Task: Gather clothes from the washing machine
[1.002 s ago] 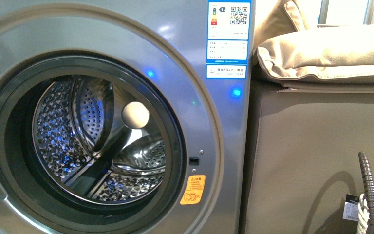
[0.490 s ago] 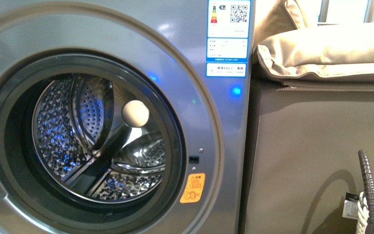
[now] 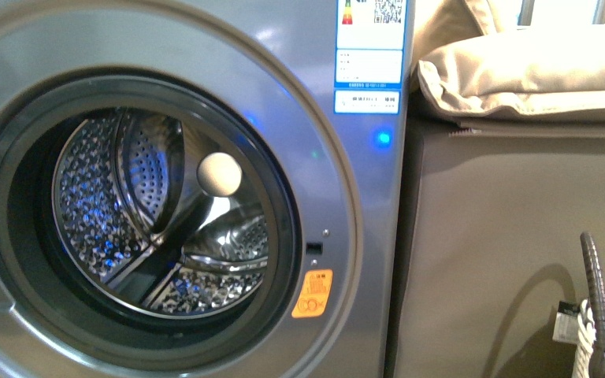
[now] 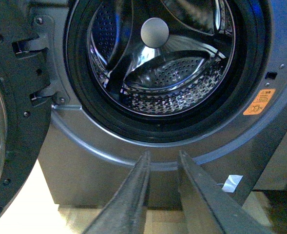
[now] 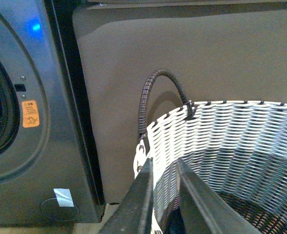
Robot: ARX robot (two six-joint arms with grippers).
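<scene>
The front view has dipped slightly; the washing machine (image 3: 205, 47) drum ahead of the narrowly parted, empty left end effector (image 4: 163, 157) shows no clothes, while the right end effector (image 5: 163, 165), narrow too, hangs over the basket (image 5: 231, 131).

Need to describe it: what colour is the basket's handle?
Dark grey-brown, wrapped handle on the white woven basket; right wrist view.

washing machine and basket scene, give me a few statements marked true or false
1. The washing machine door is closed. False: it is swung open, and the drum is exposed.
2. The drum looks empty in these views. True: only bare perforated steel shows.
3. An orange sticker sits beside the drum opening. True.
4. The left end effector is reaching inside the drum. False: it is outside, in front of the machine, below the opening.
5. The right end effector is over the woven basket. True.
6. The basket is solid black plastic. False: it is white woven, with a dark handle.
</scene>
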